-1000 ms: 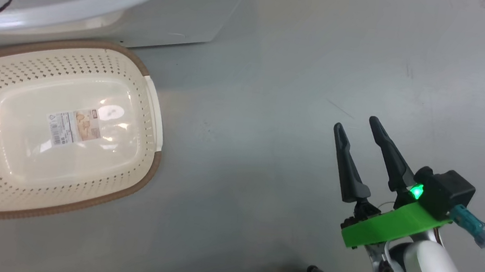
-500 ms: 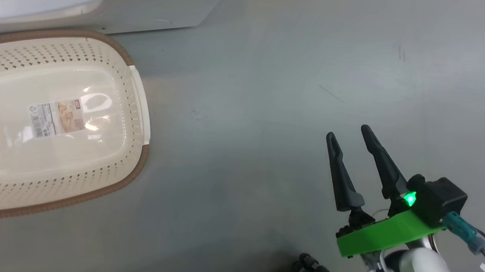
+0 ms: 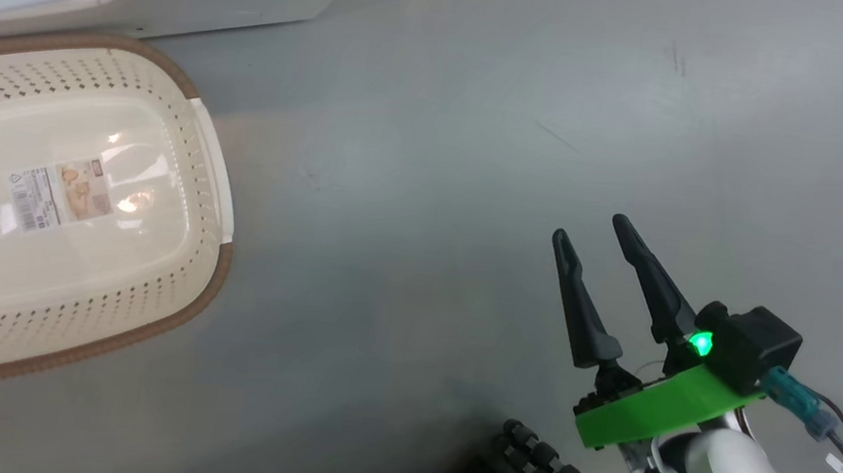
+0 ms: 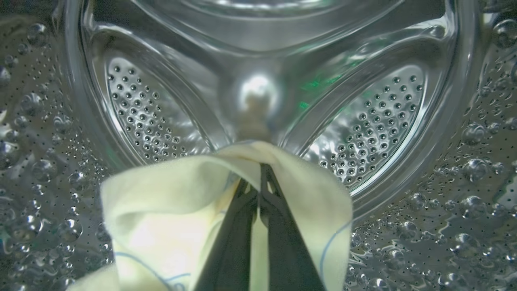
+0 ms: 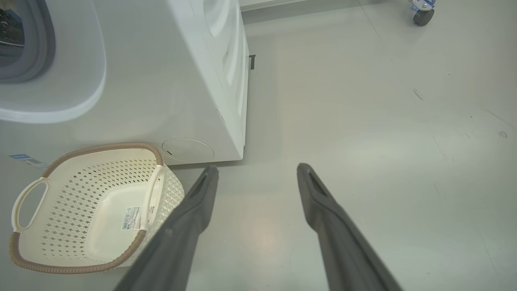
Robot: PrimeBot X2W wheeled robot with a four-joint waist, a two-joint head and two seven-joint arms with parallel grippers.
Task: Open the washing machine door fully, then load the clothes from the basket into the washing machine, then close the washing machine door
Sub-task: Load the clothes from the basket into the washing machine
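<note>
The robot's head is swinging aside. The basket (image 3: 219, 275) is lying emptied on the floor. The left claw (image 4: 260, 169) is pinching the clothes (image 4: 161, 202) inside the washing machine (image 4: 363, 121), and the right claw (image 3: 590, 226) is hanging spread and empty, so loading is nearly ending.

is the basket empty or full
Empty: the basket shows a bare bottom and its label, nothing inside.
</note>
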